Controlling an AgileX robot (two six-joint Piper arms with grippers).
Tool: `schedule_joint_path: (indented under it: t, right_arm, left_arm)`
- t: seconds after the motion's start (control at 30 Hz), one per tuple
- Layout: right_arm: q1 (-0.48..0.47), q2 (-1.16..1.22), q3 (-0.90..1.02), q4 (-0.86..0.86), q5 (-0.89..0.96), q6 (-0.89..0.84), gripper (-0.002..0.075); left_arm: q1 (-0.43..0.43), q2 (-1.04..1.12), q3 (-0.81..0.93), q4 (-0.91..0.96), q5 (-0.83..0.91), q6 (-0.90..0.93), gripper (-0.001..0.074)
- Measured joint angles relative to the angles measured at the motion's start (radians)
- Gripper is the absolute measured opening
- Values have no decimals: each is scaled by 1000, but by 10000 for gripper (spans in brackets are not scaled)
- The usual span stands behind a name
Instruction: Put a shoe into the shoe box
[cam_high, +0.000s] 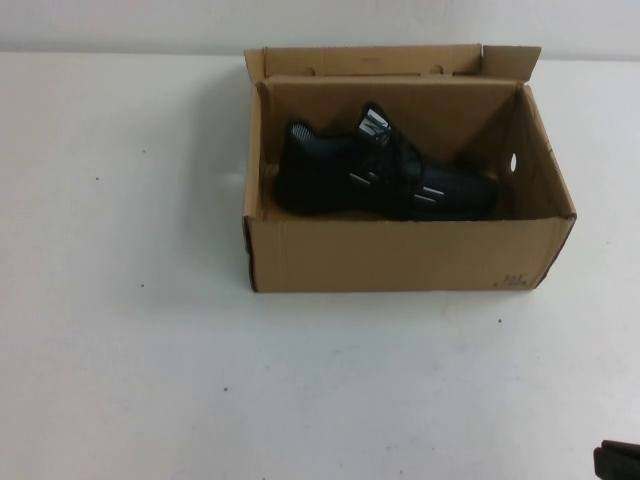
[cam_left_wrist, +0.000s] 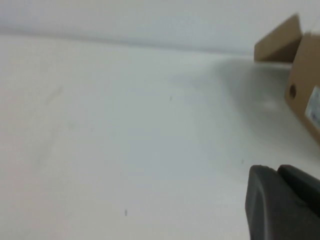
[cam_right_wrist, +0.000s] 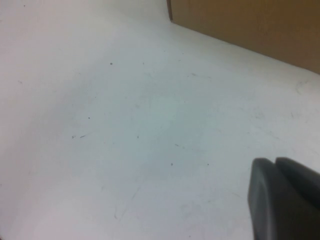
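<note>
- High view: raised, angled down at the table (cam_high: 150, 380) from the robot's side; the shoe box (cam_high: 400, 255) sits mid-frame, far off.
- Left wrist view: low, close over the table, behind the closed left gripper (cam_left_wrist: 278, 172); box end beyond the jaws.
- Right wrist view: low, behind the closed right gripper (cam_right_wrist: 275, 165); box wall ahead.
- Shared: box, table.

White table (cam_high: 150, 350), a matte surface spreading across the whole work area, marked with scattered small dark specks and faint scuffs. Pale wall (cam_high: 120, 25) rising along the table's far edge, plain and unmarked; the seam between them runs as a straight horizontal line.
</note>
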Motion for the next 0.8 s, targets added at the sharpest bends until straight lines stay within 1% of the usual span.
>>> schedule_joint_path:
  t: [0.07,0.27,0.8]
  right_arm:
    - [0,0,0,0,0,0,-15]
    - [0,0,0,0,2,0,-15]
    - [0,0,0,0,18,0,-15]
  left_arm:
    - [0,-2,38,0,9,-9,-1]
    - [0,-2,49,10,134,-17,-1]
    - [0,-2,49,12,136,-19,-1]
